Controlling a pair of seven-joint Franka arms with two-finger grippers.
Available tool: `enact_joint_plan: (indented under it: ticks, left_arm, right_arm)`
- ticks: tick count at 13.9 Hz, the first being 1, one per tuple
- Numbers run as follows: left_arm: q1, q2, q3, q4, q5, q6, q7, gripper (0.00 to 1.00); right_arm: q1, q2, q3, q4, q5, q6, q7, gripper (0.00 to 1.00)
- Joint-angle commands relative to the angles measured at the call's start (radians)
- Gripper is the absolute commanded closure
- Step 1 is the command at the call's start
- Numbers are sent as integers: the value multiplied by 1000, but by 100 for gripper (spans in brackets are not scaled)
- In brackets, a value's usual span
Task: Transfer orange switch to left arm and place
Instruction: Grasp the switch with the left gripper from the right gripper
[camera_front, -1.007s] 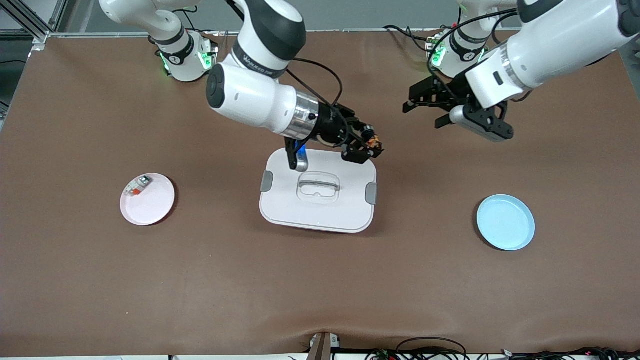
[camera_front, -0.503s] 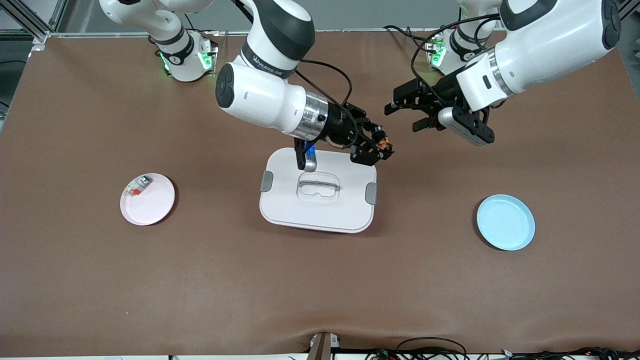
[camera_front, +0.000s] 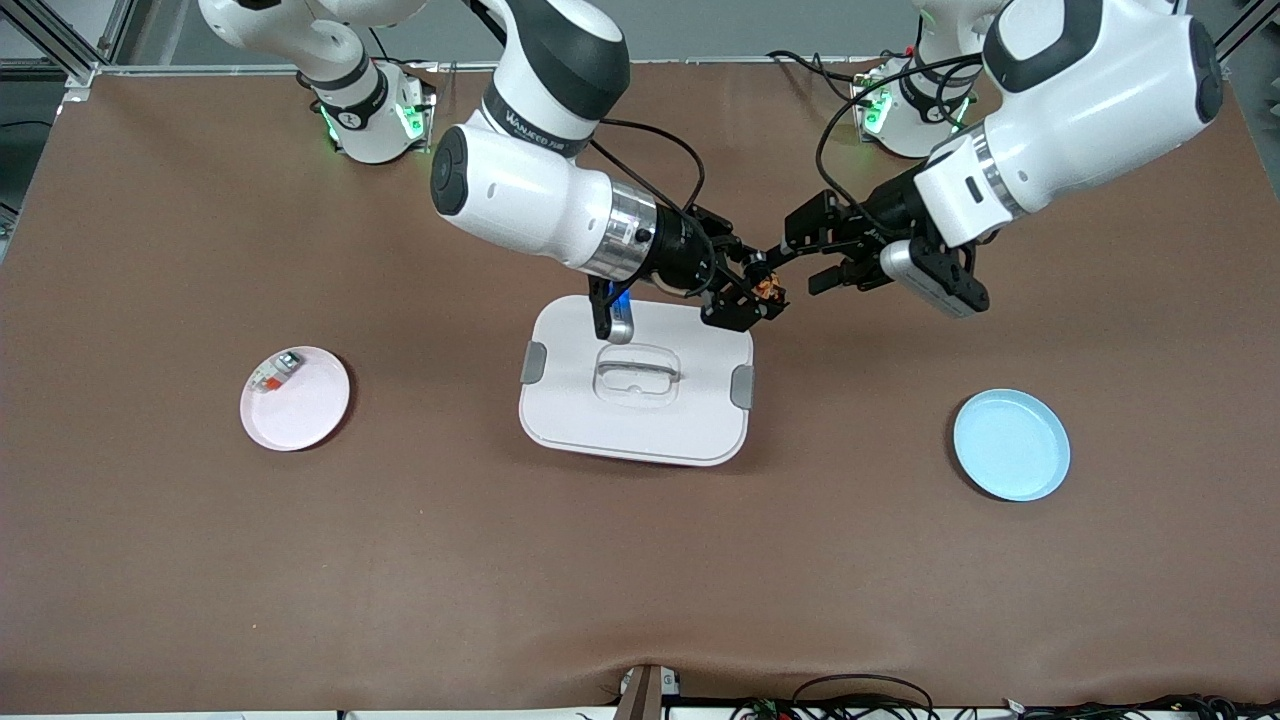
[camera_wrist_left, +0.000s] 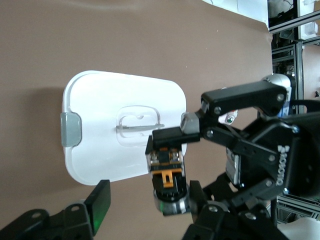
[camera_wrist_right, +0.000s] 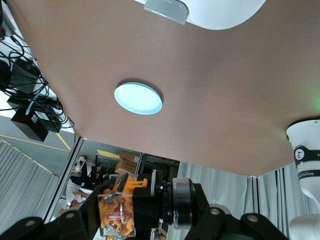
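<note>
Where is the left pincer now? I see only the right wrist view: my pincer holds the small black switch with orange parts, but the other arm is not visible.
Observer: The left pincer is open right at the small black switch with orange parts, one finger on each side of it. The right pincer is shut on the switch.
Operator: Are they above the large white lidded plastic box?
Observer: Yes, roughly over the corner of the box that is toward the left arm's base, and clear of the lid.
Operator: What lies toward the right arm's end of the table?
Observer: A round pink plate, with a small white-grey piece on it.
</note>
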Motion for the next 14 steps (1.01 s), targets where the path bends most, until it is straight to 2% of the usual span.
enact_joint_plan:
  ticks: [1,4,6,9,11,12,13,14]
  left_arm:
    - [3,0,-18,-5,-57,21,19,28]
    - [-5,12,-26,-3,-62,56,15,31]
    - [-14,27,-32,-5,-62,81,13,40]
    - [-25,49,-39,-1,-62,120,15,46]
    - [-25,52,-41,0,-62,120,13,74]
    - [-23,52,-41,0,-62,120,12,85]
    - [-25,52,-41,0,-62,120,10,96]
    - [-26,52,-41,0,-62,120,10,100]
  right_arm:
    - [9,19,-10,35,14,-7,13,80]
    - [9,19,-10,35,12,-6,13,80]
    - [9,19,-10,35,11,-7,13,80]
    - [9,19,-10,35,9,-9,13,80]
    - [8,19,-10,33,9,-9,11,80]
    - [8,19,-10,32,9,-9,11,80]
    - [8,19,-10,30,9,-9,11,80]
    - [8,19,-10,30,9,-7,11,80]
